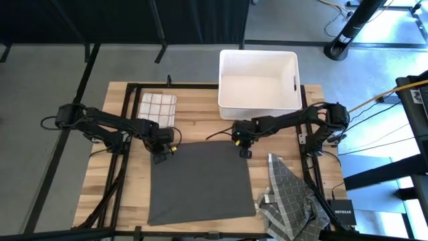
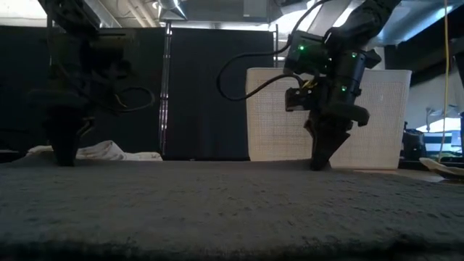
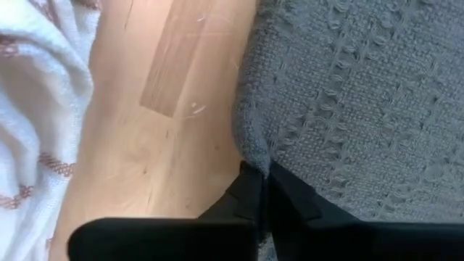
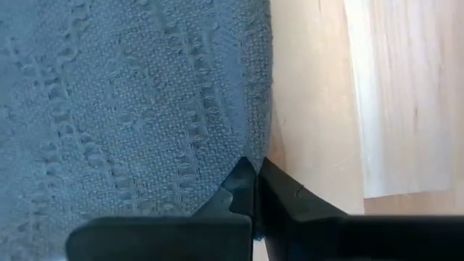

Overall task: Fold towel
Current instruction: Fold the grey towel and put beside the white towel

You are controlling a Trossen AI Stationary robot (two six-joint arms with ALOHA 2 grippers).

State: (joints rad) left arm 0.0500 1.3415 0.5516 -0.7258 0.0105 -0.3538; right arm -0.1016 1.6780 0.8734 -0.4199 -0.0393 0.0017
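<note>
A dark grey towel point(image 1: 200, 182) lies spread flat on the wooden table point(image 1: 200, 127); it fills the foreground of the low view point(image 2: 217, 210). My left gripper point(image 1: 162, 155) stands at the towel's far left corner, pointing down, shut on the cloth there point(image 3: 262, 177). My right gripper point(image 1: 244, 151) stands at the far right corner, also shut on the cloth point(image 4: 254, 172). In the low view both grippers point(image 2: 65, 156) point(image 2: 319, 163) have their tips down at the towel's far edge. My left gripper pinches the towel's left edge point(image 3: 254, 154) near its far corner between its two fingertips, coming from above. The cloth puckers into a small ridge at the tips; the towel otherwise lies flat on the table. My right gripper pinches the towel's right edge point(image 4: 254, 148) near its far corner between its fingertips, from above and slanting. The towel lies flat on the table around the hold.
A white bin point(image 1: 259, 79) stands at the far edge behind my right gripper. A folded white checked cloth point(image 1: 158, 107) lies far left, and a crumpled grey checked cloth point(image 1: 291, 197) near right. A black box point(image 1: 344, 214) sits at the right near corner.
</note>
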